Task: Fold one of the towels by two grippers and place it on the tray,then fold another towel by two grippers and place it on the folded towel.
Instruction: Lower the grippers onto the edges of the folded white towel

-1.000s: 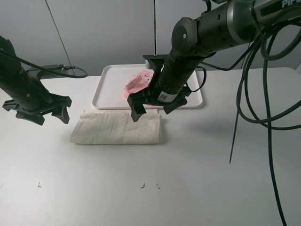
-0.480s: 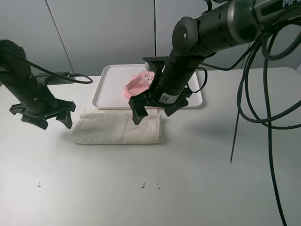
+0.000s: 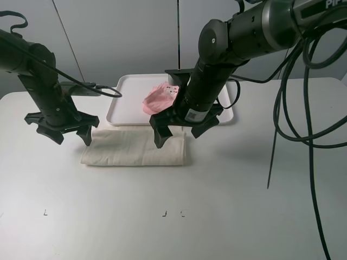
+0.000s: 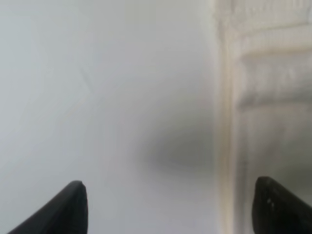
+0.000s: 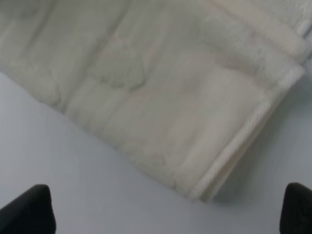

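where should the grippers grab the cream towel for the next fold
Take the cream towel at its two short ends, from above: it lies flat as a long strip, and the open left gripper and right gripper hang at those ends. The right end shows stacked layers, so pinch through them all.

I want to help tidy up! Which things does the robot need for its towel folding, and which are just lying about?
For the job: cream folded terry towel; pink bunched towel in the tray; white rectangular plastic tray; left gripper and right gripper, both open.
Just lying about: black hanging cables; small black marks.
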Tool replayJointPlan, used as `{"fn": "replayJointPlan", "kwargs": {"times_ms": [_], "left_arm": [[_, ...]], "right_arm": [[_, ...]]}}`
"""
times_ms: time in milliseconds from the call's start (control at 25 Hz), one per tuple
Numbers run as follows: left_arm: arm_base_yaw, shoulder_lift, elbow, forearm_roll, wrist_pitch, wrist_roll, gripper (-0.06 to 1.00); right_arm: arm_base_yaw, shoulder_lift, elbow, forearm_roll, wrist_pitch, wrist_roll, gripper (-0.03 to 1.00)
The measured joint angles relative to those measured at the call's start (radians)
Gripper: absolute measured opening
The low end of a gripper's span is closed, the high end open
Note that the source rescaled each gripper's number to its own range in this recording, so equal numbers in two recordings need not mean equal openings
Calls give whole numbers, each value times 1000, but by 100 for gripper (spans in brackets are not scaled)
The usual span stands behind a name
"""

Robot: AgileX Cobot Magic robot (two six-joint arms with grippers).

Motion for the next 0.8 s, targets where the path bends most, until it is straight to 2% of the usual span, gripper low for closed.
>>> {"fn": "replayJointPlan", "kwargs": {"times_ms": [800], "left_arm": [[0,84,-12,28,-11,-19,88]], "right_arm": [[0,0,0,63,18,-2,100]]}}
